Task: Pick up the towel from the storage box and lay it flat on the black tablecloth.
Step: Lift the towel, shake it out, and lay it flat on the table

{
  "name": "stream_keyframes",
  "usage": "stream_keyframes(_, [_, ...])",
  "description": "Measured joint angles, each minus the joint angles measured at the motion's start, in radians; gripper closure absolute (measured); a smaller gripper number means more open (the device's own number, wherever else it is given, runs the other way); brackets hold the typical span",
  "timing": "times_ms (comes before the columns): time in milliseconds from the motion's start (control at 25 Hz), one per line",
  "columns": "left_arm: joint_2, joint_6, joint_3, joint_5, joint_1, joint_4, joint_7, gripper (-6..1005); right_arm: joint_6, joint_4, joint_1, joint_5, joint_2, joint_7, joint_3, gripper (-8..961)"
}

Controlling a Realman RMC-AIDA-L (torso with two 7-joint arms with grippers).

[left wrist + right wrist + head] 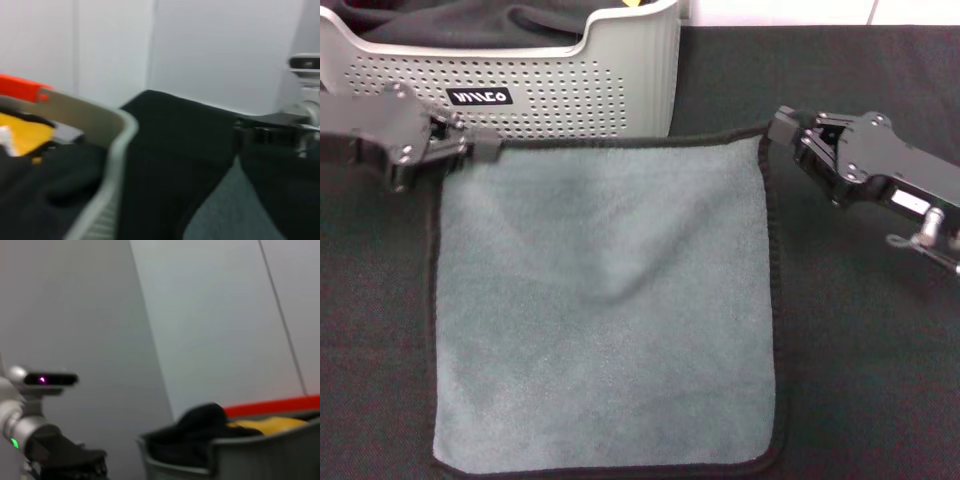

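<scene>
The towel's far edge was held up off the black tablecloth; both the left gripper and the right gripper pinched its far corners, so releasing seemingly came next.

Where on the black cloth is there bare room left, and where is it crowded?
Bare black tablecloth lies right of the towel, below the right gripper, and in a narrower strip left of the towel. Crowded along the towel's far edge: left gripper, storage box, right gripper.

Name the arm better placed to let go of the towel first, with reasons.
Neither clearly: the left gripper and right gripper each sit at a far corner of the towel, its far edge still held up.
</scene>
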Motion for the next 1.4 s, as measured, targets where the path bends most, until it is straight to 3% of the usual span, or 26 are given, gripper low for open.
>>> stream_keyframes(200, [-0.030, -0.134, 0.003, 0.022, -0.005, -0.001, 0.002, 972, 0.133, 0.008, 0.041, -0.015, 0.004, 0.003, -0.007, 944])
stream_keyframes(360, [-0.052, -0.202, 0.004, 0.084, -0.014, -0.001, 0.010, 971, 0.268, 0.012, 0.083, -0.111, 0.026, 0.034, -0.027, 945])
stream_keyframes(520, [-0.066, -0.236, 0.004, 0.105, -0.014, -0.008, 0.030, 971, 0.302, 0.011, 0.091, -0.105, 0.027, 0.043, -0.043, 945])
stream_keyframes(800, [-0.083, -0.298, 0.005, 0.152, -0.007, -0.018, 0.047, 970, 0.326, -0.001, 0.094, -0.065, 0.025, 0.045, -0.035, 945])
stream_keyframes(1400, [-0.097, -0.411, 0.049, 0.160, -0.003, -0.056, 0.059, 969, 0.418, -0.001, 0.151, -0.069, 0.025, 0.037, -0.056, 945])
